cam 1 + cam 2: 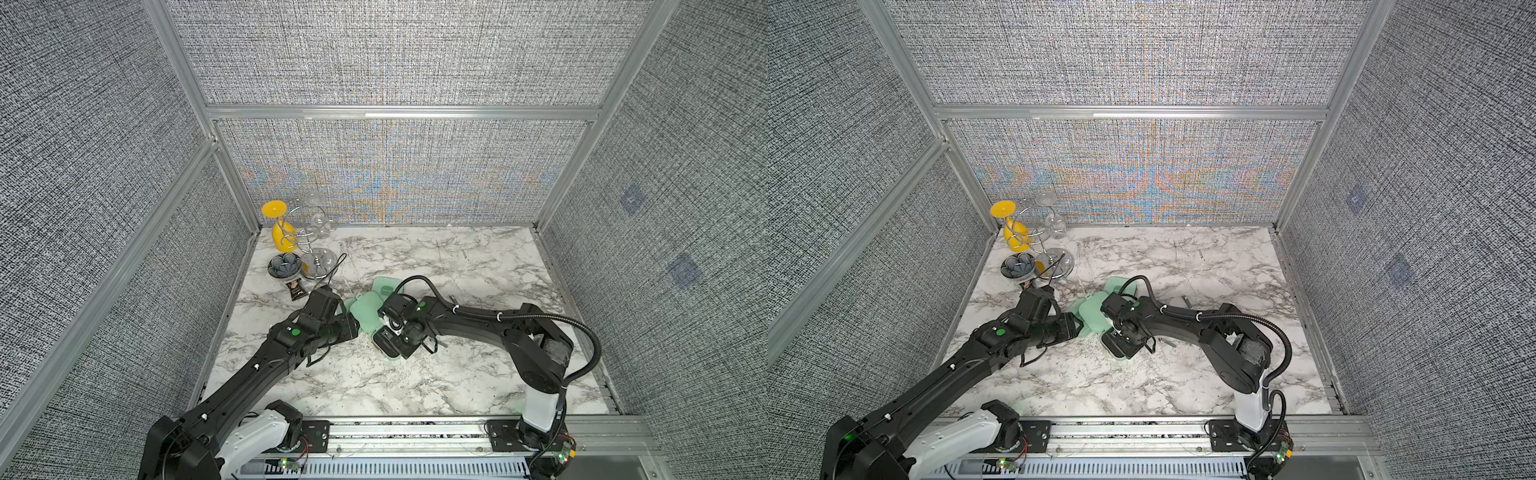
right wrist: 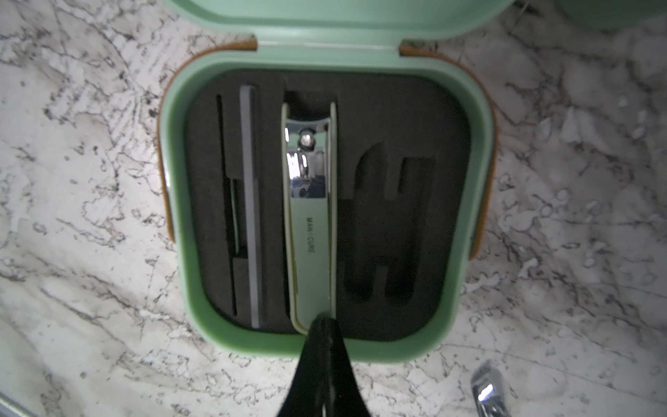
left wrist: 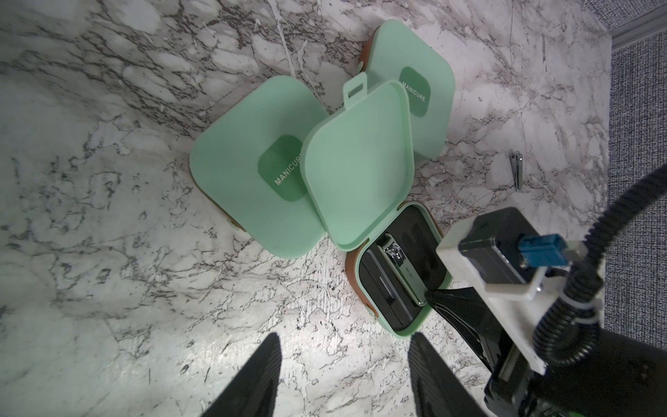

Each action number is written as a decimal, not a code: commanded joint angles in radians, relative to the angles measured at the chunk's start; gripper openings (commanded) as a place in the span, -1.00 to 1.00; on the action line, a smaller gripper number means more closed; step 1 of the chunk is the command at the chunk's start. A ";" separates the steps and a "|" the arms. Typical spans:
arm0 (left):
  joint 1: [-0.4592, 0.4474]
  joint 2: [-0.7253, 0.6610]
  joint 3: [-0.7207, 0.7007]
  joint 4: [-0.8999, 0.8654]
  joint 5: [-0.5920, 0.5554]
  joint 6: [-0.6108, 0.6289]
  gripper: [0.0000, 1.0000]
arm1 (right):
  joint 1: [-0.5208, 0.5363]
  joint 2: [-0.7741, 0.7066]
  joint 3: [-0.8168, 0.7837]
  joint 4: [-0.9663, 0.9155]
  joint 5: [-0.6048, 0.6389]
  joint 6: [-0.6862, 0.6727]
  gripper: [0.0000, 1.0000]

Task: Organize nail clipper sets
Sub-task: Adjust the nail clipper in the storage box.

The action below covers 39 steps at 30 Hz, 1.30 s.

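In both top views the open mint case (image 1: 388, 355) sits just below the middle of the frame on the marble counter (image 1: 457, 382). Two closed cases (image 3: 245, 173) lie just behind its raised lid (image 3: 357, 162). In the right wrist view the big clipper (image 2: 312, 234) lies in the middle slot of the black foam (image 2: 447, 180). The right hand (image 2: 323, 325) is fully closed, its tips on the clipper's end; whether it pinches or only presses is unclear. The left hand (image 3: 343, 382) hangs half open and empty.

Mint-green open case (image 2: 175, 180), black insert (image 2: 397, 115); white marble table (image 1: 457, 374), grey veins.
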 commanded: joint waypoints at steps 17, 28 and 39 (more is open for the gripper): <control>0.000 -0.005 -0.018 0.011 -0.002 0.001 0.17 | 0.016 0.056 0.023 -0.009 -0.057 0.004 -0.94; -0.001 -0.003 -0.018 0.012 0.000 0.000 0.17 | 0.014 0.027 0.059 -0.080 0.028 -0.017 -0.96; 0.000 -0.008 -0.022 0.010 0.000 0.000 0.17 | -0.009 0.023 0.122 -0.111 0.034 -0.027 -0.95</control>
